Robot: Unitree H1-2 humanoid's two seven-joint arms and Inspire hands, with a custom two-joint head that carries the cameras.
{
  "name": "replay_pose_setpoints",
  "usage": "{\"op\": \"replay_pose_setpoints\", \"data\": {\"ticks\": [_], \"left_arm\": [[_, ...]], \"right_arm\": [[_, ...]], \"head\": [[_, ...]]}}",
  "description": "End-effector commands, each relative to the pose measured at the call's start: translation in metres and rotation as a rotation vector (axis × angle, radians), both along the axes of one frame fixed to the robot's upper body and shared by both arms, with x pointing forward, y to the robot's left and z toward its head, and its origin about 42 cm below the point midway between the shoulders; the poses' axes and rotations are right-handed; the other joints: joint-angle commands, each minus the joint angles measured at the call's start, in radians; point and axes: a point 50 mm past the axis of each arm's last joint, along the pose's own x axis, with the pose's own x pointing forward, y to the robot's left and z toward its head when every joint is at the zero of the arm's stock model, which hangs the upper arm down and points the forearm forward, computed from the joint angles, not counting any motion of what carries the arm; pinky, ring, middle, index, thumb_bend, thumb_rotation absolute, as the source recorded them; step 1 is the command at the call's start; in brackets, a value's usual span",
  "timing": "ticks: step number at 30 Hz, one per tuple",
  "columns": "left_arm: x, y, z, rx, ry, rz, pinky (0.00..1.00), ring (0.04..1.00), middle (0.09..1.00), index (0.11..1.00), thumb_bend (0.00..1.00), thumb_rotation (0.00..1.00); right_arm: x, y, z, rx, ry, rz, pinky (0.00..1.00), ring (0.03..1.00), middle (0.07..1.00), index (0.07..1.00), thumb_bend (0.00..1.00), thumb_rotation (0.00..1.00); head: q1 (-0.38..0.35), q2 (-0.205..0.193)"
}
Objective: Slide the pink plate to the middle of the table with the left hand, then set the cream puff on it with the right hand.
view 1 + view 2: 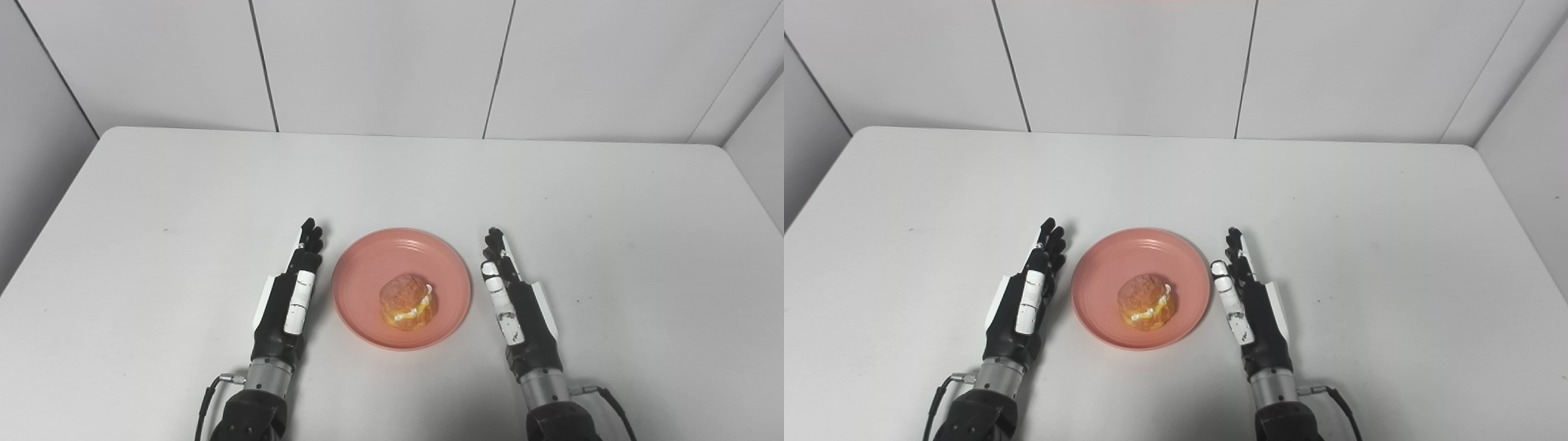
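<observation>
On the white tabletop (184, 184), the left hand (293, 294) stands on its edge just beside the pink plate (367, 269), fingers straight and together, holding nothing. The cream puff (407, 301) sits on the plate, near mid-table. The right hand (511, 294) mirrors the left, empty. Both steps look done; nothing seems left except withdrawing.
</observation>
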Motion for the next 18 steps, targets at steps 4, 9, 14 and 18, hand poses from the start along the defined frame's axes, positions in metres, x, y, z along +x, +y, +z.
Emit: {"op": "replay_pose_setpoints", "data": {"ticks": [4,9,14,18], "left_arm": [[0.0024,-0.003,0.0069,0.002,-0.025,-0.024,1.0,1.0,1.0,1.0,0.74,1.0],[0.0026,-0.0035,0.0072,-0.001,-0.029,-0.027,1.0,1.0,1.0,1.0,0.74,1.0],[0.0025,-0.0032,0.0059,-0.013,-0.032,-0.033,1.0,1.0,1.0,1.0,0.74,1.0],[0.0021,-0.004,0.0062,0.007,-0.029,-0.032,1.0,1.0,1.0,1.0,0.74,1.0]], "right_arm": [[0.0054,0.0027,0.0144,0.016,-0.081,0.014,1.0,1.0,1.0,1.0,0.58,0.96],[0.0054,0.0025,0.0154,0.026,-0.081,0.019,1.0,1.0,1.0,1.0,0.58,0.95],[0.0054,0.0018,0.0153,0.03,-0.075,0.023,1.0,1.0,1.0,1.0,0.6,0.95],[0.0056,0.001,0.015,0.018,-0.076,0.026,1.0,1.0,1.0,1.0,0.58,0.95]], "head": [[0.0,0.0],[0.0,0.0],[0.001,0.004],[0.0,0.0]]}}
